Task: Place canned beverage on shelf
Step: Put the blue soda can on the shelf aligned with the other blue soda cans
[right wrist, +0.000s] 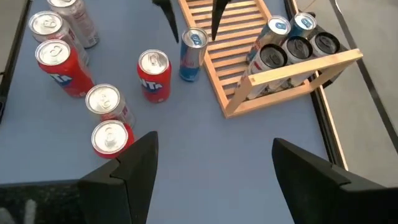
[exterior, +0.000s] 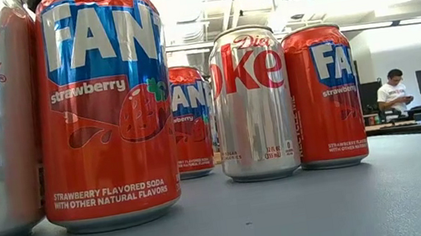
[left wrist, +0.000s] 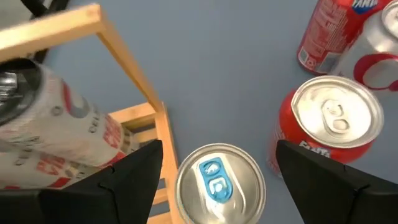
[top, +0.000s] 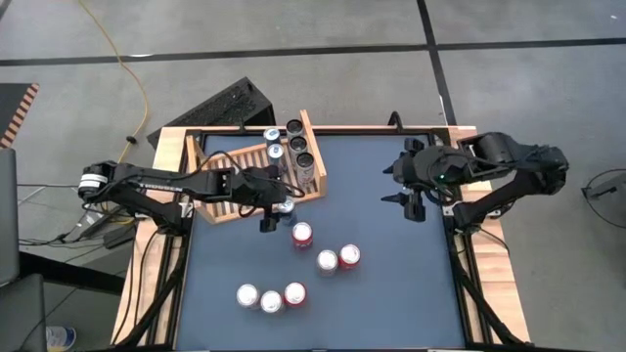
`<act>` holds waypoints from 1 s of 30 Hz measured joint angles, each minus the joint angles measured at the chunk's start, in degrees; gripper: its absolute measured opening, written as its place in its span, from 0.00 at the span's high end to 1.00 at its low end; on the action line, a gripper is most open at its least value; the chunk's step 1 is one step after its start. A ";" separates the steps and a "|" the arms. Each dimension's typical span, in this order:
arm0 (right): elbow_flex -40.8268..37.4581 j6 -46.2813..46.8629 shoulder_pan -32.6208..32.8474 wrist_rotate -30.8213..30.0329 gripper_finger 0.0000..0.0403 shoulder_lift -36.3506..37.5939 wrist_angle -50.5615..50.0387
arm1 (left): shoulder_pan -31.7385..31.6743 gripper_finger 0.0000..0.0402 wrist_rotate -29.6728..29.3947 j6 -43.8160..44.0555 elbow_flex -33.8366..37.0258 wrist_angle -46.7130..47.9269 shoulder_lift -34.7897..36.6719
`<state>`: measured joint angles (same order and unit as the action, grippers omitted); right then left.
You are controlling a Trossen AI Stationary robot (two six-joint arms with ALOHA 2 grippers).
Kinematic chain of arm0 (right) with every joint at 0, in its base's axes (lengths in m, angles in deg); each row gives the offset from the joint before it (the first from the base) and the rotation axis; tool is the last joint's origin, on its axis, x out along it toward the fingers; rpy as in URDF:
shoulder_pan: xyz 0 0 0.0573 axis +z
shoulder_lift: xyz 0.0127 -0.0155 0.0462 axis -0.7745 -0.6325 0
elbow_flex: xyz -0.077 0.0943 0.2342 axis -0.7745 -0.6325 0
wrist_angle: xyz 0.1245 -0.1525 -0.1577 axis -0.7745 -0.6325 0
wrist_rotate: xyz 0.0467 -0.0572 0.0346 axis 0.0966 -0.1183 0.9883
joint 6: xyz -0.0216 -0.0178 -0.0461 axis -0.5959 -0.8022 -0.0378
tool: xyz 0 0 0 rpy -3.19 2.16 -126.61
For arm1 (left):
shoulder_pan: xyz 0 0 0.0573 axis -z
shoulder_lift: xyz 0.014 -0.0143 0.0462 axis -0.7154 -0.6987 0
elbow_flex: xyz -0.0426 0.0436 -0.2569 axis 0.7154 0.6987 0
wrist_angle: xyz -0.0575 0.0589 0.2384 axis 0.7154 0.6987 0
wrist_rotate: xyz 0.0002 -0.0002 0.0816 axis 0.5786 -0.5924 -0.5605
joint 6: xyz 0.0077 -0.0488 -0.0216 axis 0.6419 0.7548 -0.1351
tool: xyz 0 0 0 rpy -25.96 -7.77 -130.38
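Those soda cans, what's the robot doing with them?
It is putting cans on the wooden shelf. The left claw hangs open right above a slim can with a blue tab, standing on the table beside the shelf. Some cans already sit on the shelf, and six more wait on the table. The right claw waits open at the side.
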<state>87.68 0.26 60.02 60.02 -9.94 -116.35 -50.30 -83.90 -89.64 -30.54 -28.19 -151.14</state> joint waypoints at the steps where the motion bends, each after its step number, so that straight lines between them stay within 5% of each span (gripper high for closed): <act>1: -0.19 0.02 0.00 0.00 0.29 0.01 0.10 | 0.00 0.25 -0.04 0.11 0.03 0.45 -0.48; 23: -0.65 0.08 0.00 0.06 0.29 0.03 1.26 | -1.37 0.25 0.03 2.05 0.09 1.59 -3.54; 30: -0.65 0.61 0.00 0.07 0.29 0.03 1.40 | -1.97 0.41 3.01 2.57 0.04 1.58 -4.22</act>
<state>87.02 0.88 60.02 60.09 -9.91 -114.95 -52.26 -80.89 -87.07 -30.50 -26.62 -155.36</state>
